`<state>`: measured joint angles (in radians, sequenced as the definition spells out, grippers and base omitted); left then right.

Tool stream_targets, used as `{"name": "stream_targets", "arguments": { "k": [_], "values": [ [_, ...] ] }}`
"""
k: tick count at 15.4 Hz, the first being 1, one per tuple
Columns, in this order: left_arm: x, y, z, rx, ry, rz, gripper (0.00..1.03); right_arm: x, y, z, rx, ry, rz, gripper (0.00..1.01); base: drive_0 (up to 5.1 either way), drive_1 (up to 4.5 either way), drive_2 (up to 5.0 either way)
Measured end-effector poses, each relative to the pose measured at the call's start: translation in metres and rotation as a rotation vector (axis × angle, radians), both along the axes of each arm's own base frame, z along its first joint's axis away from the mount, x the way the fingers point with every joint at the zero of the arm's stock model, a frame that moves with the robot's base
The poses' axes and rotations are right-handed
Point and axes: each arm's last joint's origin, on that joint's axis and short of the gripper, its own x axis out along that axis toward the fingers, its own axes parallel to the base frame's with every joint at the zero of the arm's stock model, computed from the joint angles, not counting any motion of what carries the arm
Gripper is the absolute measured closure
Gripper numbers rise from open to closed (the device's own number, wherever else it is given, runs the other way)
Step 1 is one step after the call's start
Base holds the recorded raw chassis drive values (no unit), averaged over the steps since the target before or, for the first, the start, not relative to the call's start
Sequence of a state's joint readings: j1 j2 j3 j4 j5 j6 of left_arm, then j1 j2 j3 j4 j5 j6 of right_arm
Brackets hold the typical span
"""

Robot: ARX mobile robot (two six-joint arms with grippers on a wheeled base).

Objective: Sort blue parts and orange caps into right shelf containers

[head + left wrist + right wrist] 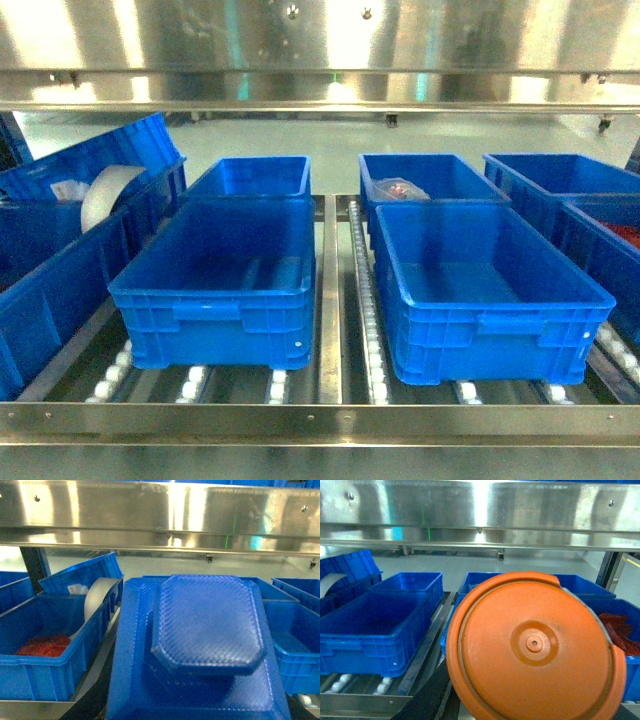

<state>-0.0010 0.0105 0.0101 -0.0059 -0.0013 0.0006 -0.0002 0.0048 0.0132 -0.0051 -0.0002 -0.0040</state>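
A blue part (207,625), a stepped, textured plastic piece, fills the left wrist view close to the camera and hides my left gripper's jaws; it hangs in front of the shelf. In the right wrist view a round orange cap (535,650) is likewise held up close and covers the right jaws. Neither gripper shows in the head view. The right shelf containers stand on the roller shelf: a front right bin (480,325) with an empty floor, a front left bin (215,300) and two rear bins (250,175) (440,165).
A steel beam (320,90) crosses above the bins, a steel lip (320,420) below them. At the left, a level bin (70,170) holds a white roll (110,190). Far-right bins (600,240) hold red pieces. A clear bag (398,188) lies in the rear right bin.
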Motion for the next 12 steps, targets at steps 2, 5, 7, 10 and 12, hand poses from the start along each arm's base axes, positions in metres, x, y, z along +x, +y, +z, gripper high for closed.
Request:
{"name": "stream_targets", "arguments": {
  "k": [2, 5, 7, 10, 12],
  "values": [
    [0.0000, 0.0000, -0.0001, 0.000, 0.002, -0.001, 0.60, 0.0000, 0.0000, -0.0001, 0.003, 0.001, 0.000, 0.57, 0.0, 0.00, 0.0],
    [0.0000, 0.0000, 0.0000, 0.000, 0.000, -0.001, 0.60, 0.0000, 0.0000, -0.0001, 0.004, 0.001, 0.000, 0.57, 0.0, 0.00, 0.0],
    [0.0000, 0.0000, -0.0001, 0.000, 0.001, -0.001, 0.60, 0.0000, 0.0000, -0.0001, 0.004, 0.001, 0.000, 0.57, 0.0, 0.00, 0.0],
    [0.0000, 0.0000, -0.0001, 0.000, 0.001, 0.000, 0.60, 0.0000, 0.0000, -0.0001, 0.004, 0.002, 0.000, 0.57, 0.0, 0.00, 0.0],
    [0.0000, 0.0000, -0.0001, 0.000, 0.001, -0.001, 0.60, 0.0000, 0.0000, -0.0001, 0.004, 0.001, 0.000, 0.57, 0.0, 0.00, 0.0]
  ]
}}
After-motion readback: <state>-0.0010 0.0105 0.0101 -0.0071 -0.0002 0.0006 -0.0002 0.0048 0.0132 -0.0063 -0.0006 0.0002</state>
